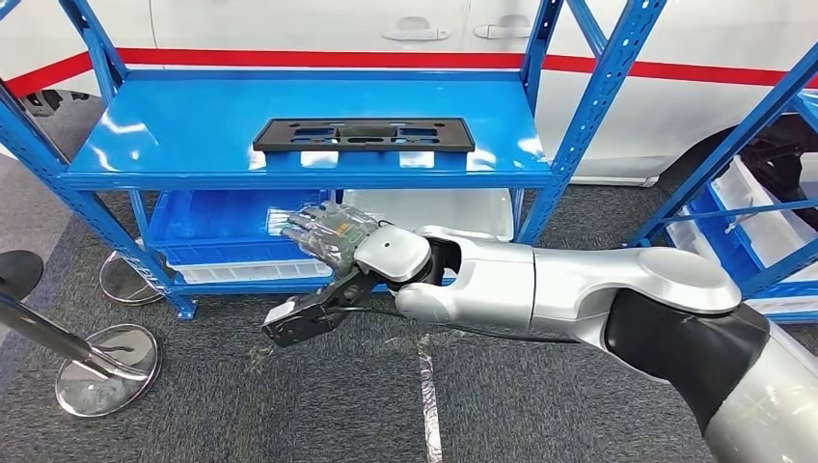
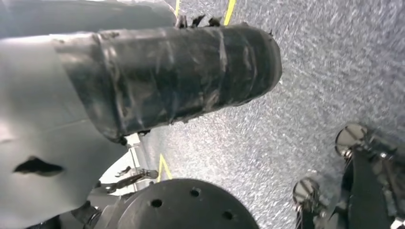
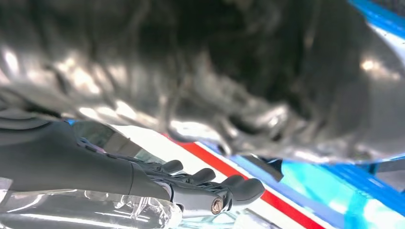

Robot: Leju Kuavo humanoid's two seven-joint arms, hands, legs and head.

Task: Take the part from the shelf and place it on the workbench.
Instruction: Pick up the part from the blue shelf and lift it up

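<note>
the part lies flat on the blue shelf, untouched. the right hand hangs near and below it, fingers apart, empty; reaching seems underway, so next it must rise.

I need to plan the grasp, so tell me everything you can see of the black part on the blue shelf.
The black part is a long, flat, rectangular panel, matt and plastic-looking, with several cut-out slots through which the blue shows. It lies flat, its long side across the shelf, near the middle of the top blue shelf board, slightly toward the front edge. Only the shelf touches it. The right robot hand is below and in front of the shelf edge, open and holding nothing, clear of the part.
</note>
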